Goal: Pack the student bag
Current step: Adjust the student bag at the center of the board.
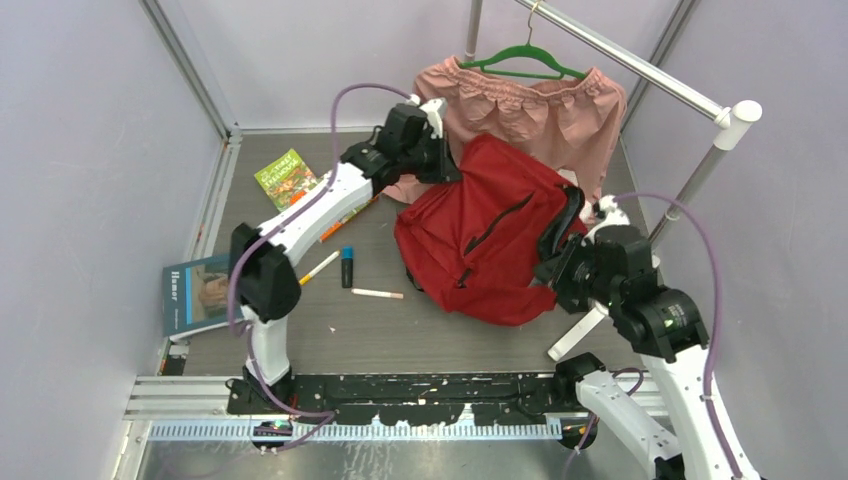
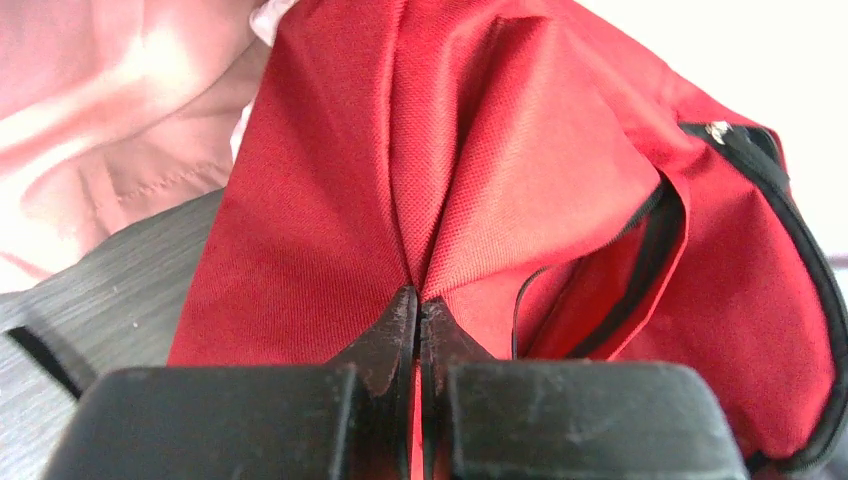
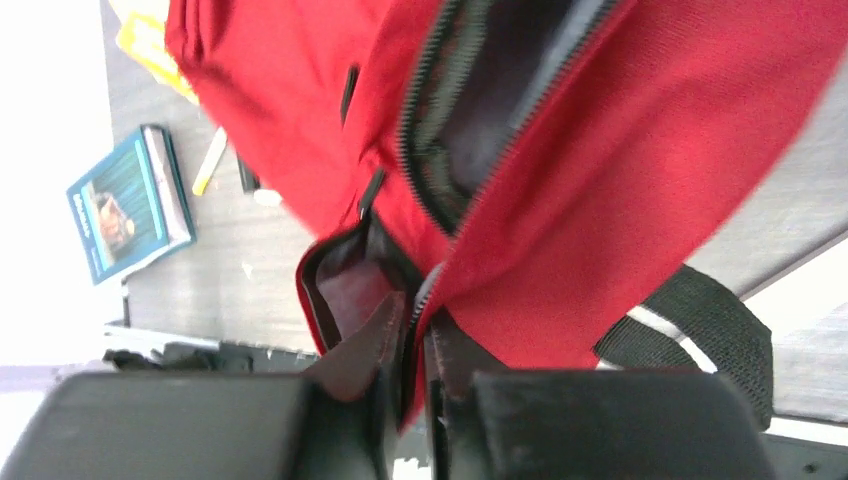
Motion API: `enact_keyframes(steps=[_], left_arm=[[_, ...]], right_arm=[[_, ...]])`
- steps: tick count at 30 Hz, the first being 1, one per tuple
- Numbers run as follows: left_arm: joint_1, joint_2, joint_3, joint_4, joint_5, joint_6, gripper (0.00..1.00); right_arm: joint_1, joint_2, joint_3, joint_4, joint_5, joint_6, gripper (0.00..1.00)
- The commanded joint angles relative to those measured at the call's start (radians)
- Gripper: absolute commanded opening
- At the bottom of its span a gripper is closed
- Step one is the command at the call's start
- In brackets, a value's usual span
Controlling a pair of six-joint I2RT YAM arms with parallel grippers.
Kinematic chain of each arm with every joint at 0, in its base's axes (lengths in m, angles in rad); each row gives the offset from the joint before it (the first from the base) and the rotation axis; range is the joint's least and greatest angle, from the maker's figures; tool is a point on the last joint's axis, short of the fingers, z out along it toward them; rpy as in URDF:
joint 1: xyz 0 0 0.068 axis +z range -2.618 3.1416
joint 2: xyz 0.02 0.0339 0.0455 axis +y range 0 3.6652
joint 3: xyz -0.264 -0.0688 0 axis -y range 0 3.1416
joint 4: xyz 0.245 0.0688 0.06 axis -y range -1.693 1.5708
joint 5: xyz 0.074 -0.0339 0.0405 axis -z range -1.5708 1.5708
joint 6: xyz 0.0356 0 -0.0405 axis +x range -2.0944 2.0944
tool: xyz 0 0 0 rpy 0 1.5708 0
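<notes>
The student bag [image 1: 490, 240], a dark-red backpack with black zipper trim, lies right of the table's middle. My left gripper [image 1: 447, 162] is at its far left corner, shut on a pinched fold of red fabric [image 2: 418, 300]. My right gripper [image 1: 562, 262] is at the bag's right side, opening at the bag's edge next to a zipper [image 3: 415, 310]. In the right wrist view the bag [image 3: 620, 200] shows a gaping main zipper opening [image 3: 480, 110] and an open smaller pocket [image 3: 345, 285]. A black strap [image 3: 700, 330] hangs beside my right fingers.
Left of the bag lie a green book [image 1: 286, 178], a blue book [image 1: 196, 293], an orange book [image 1: 348, 218], a white pen [image 1: 320, 267], a blue highlighter [image 1: 347, 266] and a white marker [image 1: 378, 294]. A pink garment [image 1: 530, 105] hangs on a green hanger from a metal rail [image 1: 640, 65] behind.
</notes>
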Motion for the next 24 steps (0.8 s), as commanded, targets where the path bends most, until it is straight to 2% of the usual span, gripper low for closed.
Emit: enact_keyframes(steps=[1,2,3,4,5,6,7,10,14,19,24], left_arm=[[-0.003,0.119,0.143,0.034,0.016,0.051,0.0],[-0.003,0.15,0.184,0.033,0.007,0.064,0.01],[-0.003,0.184,0.218,0.017,-0.004,0.071,0.18],[-0.003,0.216,0.26,-0.012,-0.016,0.076,0.43],[-0.004,0.25,0.308,-0.054,-0.025,0.079,0.59],[-0.005,0.278,0.355,-0.107,-0.025,0.084,0.65],[-0.008,0.296,0.395,-0.151,-0.023,0.091,0.68],[-0.036,0.267,0.41,-0.219,-0.05,0.13,0.7],[-0.073,0.089,0.237,-0.216,-0.126,0.146,0.7],[-0.075,-0.164,-0.163,-0.135,-0.221,0.077,0.63],[-0.073,-0.368,-0.44,-0.131,-0.334,0.043,0.69]], right_arm=[[0.0,-0.063,-0.182,0.073,-0.212,0.099,0.28],[0.002,-0.082,-0.239,0.081,-0.224,0.112,0.45],[0.002,-0.098,-0.261,0.081,-0.225,0.118,0.59],[0.001,-0.11,-0.287,0.07,-0.213,0.121,0.71],[0.002,-0.115,-0.291,0.04,-0.183,0.117,0.79],[0.002,-0.113,-0.277,0.018,-0.149,0.106,0.82],[0.002,-0.1,-0.25,-0.015,-0.101,0.084,0.85],[0.002,-0.067,-0.147,-0.088,0.036,0.038,0.89],[0.001,-0.047,-0.117,-0.018,0.025,0.038,0.86],[0.002,0.043,-0.184,0.075,-0.037,0.062,0.56],[0.004,0.199,-0.228,0.059,-0.014,0.046,0.52]])
